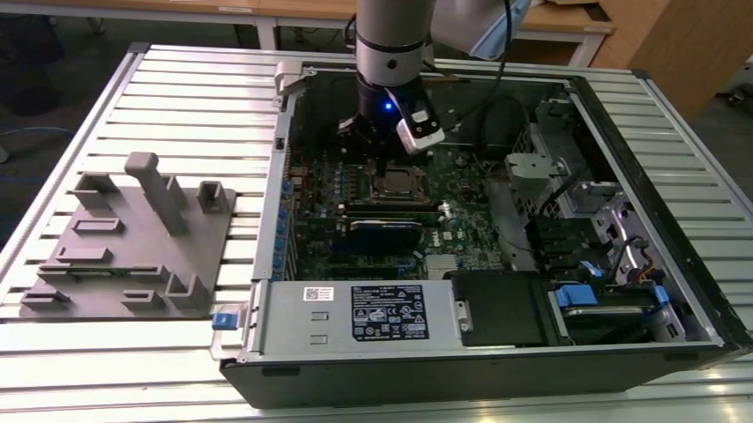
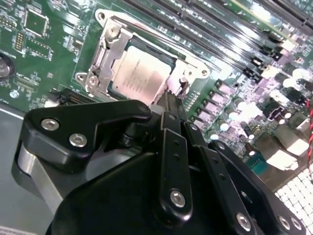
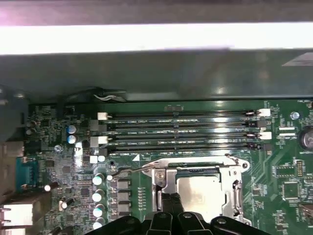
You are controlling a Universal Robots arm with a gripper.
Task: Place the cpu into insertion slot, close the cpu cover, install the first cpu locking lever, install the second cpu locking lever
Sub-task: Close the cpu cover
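Second wrist view: gripper (image 2: 168, 102) closed, fingers pressed together, tip at edge of the insertion slot (image 2: 196, 71). cpu (image 2: 142, 73) seated in it just beyond the tip, cpu cover (image 2: 110, 50) flat around its top.

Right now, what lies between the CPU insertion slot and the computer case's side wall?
A bank of long black memory slots runs side by side on the green board between the insertion slot and the case wall, seen in the first wrist view.
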